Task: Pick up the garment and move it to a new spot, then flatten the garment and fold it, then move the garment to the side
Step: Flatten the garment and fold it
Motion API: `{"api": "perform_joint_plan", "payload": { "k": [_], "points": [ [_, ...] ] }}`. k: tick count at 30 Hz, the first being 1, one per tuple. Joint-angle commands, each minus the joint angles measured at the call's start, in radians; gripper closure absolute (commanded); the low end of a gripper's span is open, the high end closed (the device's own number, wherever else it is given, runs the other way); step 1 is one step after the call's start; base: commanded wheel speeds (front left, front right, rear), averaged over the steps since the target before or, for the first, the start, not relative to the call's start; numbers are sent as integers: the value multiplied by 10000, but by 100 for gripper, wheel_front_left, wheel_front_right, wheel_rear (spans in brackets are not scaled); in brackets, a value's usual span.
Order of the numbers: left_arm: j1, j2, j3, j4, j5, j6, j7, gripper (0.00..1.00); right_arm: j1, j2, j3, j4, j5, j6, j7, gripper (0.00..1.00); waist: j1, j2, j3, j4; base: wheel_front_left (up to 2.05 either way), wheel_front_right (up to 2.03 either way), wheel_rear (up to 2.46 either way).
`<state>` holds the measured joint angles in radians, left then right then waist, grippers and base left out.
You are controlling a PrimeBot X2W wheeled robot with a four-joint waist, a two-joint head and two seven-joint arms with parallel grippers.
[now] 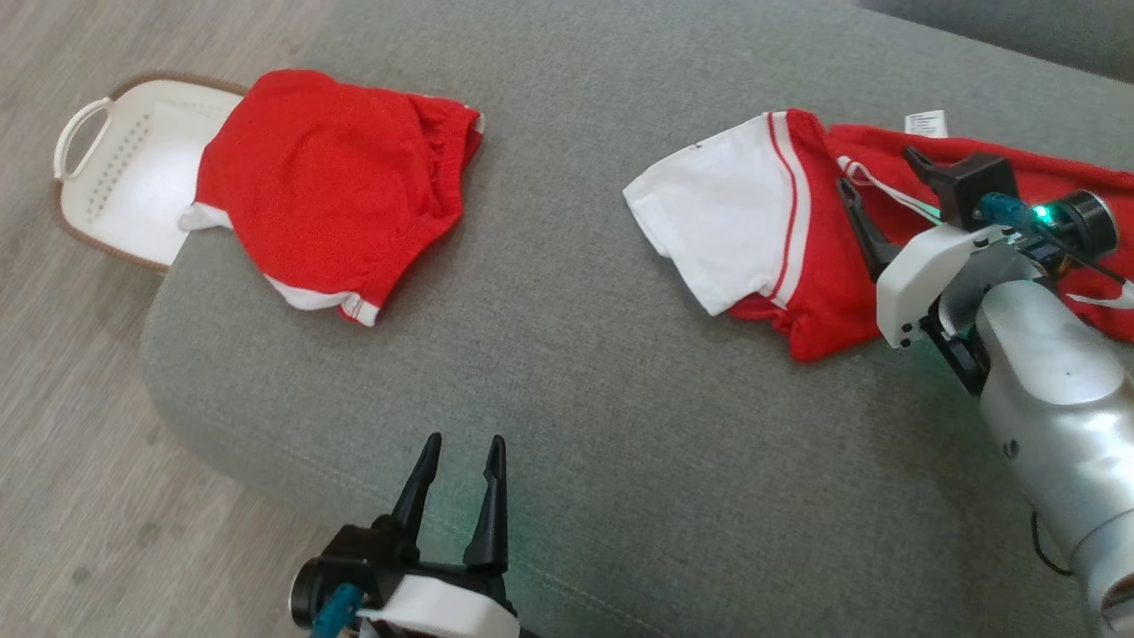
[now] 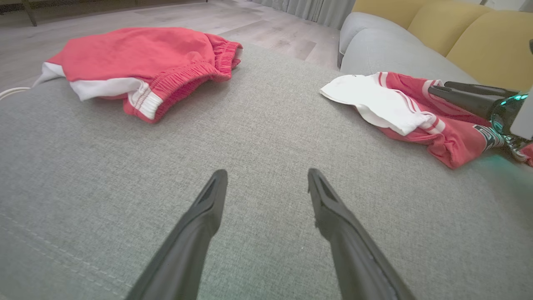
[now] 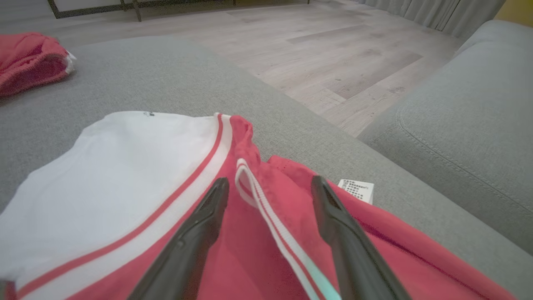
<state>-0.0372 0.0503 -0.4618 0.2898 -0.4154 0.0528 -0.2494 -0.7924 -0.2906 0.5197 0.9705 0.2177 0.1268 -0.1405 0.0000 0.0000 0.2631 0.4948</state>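
A grey fabric couch (image 1: 567, 399) stands on a pale wood-plank floor (image 1: 80, 496), with yellow cushions (image 2: 479, 37) and grey curtains (image 2: 316, 10) behind.

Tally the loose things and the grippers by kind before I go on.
Garments: 2 (red shorts, red-and-white shirt)
Baskets: 1 (white basket)
Grippers: 2 (left gripper, right gripper, both open)
Total: 5
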Motion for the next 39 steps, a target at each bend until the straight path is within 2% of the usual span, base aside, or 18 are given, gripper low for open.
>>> {"api": "perform_joint_plan", "payload": {
  "k": [1,2,3,4,5,10,13,16,21,25,28,32,33,34,39],
  "points": [
    [-332,-1,195,-304,-55,62,-124,0,-248,145,10,-129,-111,39,-101,0,0,0,98,115,0,0,0],
    [-360,-1,152,-324,-75,81,-124,0,-276,173,-38,-35,-178,39,-111,4,0,0,133,159,0,0,0],
    [-386,-1,119,-341,-89,102,-124,0,-303,209,-54,59,-254,39,-104,24,0,0,167,193,0,0,0],
    [-405,-1,101,-362,-108,132,-124,0,-335,250,-86,138,-306,39,-116,52,0,0,205,212,0,0,0],
    [-421,-1,92,-382,-111,162,-124,0,-371,287,-154,210,-337,39,-166,100,0,0,241,212,0,0,0],
    [-393,-1,234,-448,-76,290,-124,0,-389,478,-360,194,-375,39,-825,100,0,0,220,-131,0,0,0],
    [-336,-1,434,-382,34,267,-124,0,-86,563,-486,-197,-162,39,-1118,100,0,0,-48,-657,0,0,0],
    [-346,-1,635,-280,166,189,-124,0,473,447,-537,-1131,144,39,-1200,100,0,0,-365,-1337,0,0,0],
    [-445,-1,1113,-160,378,68,-124,0,1922,-331,-886,-3713,551,39,-1209,100,0,0,-877,-2726,0,0,0],
    [-440,-1,1552,24,528,-56,-124,0,3149,-943,-1301,-5174,877,39,-1211,100,0,0,-1275,-3728,0,0,0],
    [-376,-1,1817,145,647,-154,-124,0,4003,-1305,-1491,-5839,1033,39,-1211,100,0,0,-1507,-4337,0,0,0],
    [-332,-1,1987,280,710,-274,-124,0,4956,-1568,-2023,-5773,1267,39,-1212,100,0,0,-1713,-4870,0,0,0],
    [-316,-1,2000,313,716,-305,-124,0,5158,-1612,-2140,-5556,1282,39,-1206,66,0,0,-1755,-4962,0,0,0],
    [-290,-1,2003,348,714,-328,-124,0,5314,-1615,-2269,-5352,1326,39,-1206,2,0,0,-1791,-5045,0,0,0],
    [-162,-1,1890,493,714,-394,-124,0,5561,-1463,-3354,-4237,849,39,-1116,0,0,0,-1821,-5227,0,0,0]
  ]
}}
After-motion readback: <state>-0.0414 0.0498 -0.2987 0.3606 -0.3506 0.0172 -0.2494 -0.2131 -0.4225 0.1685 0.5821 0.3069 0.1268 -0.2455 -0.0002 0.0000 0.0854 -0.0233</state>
